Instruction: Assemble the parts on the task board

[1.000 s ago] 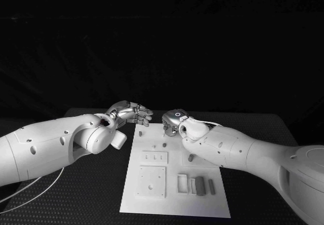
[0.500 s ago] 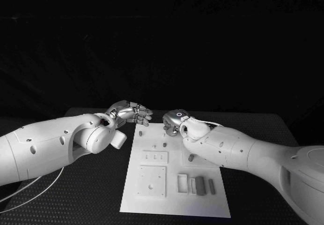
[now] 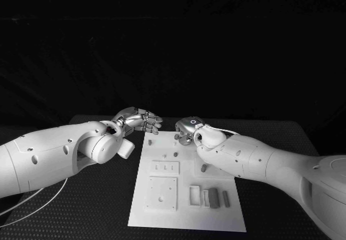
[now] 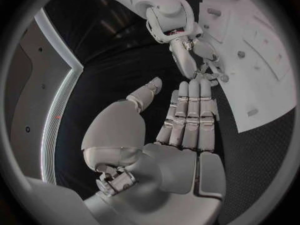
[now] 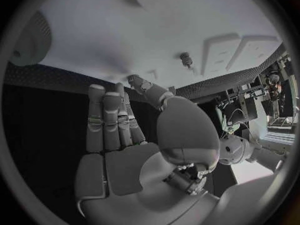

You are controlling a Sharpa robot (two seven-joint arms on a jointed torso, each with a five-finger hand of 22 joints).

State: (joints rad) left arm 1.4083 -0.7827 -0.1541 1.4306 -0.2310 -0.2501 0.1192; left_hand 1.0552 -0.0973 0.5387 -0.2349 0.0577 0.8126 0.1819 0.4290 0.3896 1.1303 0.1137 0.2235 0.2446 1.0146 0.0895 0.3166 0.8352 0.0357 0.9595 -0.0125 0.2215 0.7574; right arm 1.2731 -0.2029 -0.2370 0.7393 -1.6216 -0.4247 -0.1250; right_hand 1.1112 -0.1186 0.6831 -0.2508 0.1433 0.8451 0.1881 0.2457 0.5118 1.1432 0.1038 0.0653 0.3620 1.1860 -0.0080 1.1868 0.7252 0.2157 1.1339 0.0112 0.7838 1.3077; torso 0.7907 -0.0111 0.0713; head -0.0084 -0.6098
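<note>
Black table (image 3: 288, 135) — white task board (image 3: 184, 210)

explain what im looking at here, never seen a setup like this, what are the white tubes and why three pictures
The white tubes are a robot's two arms, each ending in a silver hand with many fingers. One picture comes from a camera on the robot's head, looking down at a black table. There the left hand and the right hand hover over the far end of a white task board. The two round pictures come from fisheye cameras at the wrists, behind each palm, so straight edges bend. On the board lie small grey parts: bars near its close end and pegs near the hands. In the wrist pictures both hands have straight fingers and hold nothing, as far as I can see.
</note>
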